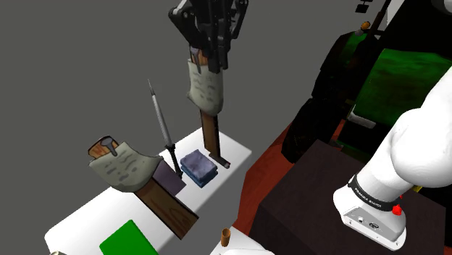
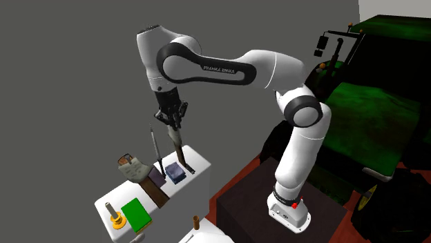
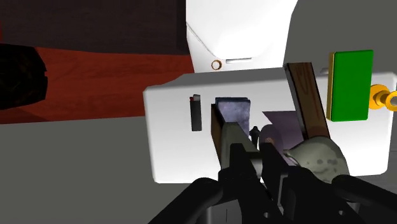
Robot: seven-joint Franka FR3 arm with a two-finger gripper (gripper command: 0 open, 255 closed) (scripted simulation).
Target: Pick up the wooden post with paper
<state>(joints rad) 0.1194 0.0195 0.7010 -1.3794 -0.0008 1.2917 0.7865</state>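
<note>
An upright wooden post (image 1: 211, 130) with grey paper (image 1: 205, 88) wrapped round its upper part stands over the far end of the white table (image 1: 87, 217). My gripper (image 1: 208, 61) is shut on its top, just above the paper. Its lower end is close to the tabletop by a small dark patch (image 1: 222, 161); I cannot tell whether it touches. In the second exterior view the gripper (image 2: 173, 124) holds the post (image 2: 179, 146) above the table (image 2: 200, 166). Along the gripper (image 3: 254, 165), the post (image 3: 226, 133) runs toward the table (image 3: 172, 140).
A second paper-wrapped wooden post (image 1: 137, 174) lies tilted mid-table. Beside it are a thin grey rod (image 1: 161, 119) on a purple base (image 1: 170, 180), a blue-grey block (image 1: 198, 165) and a green block (image 1: 127, 239). A yellow piece (image 2: 119, 219) sits at the near end. A green vehicle (image 2: 387, 103) stands behind the stand (image 1: 319, 203).
</note>
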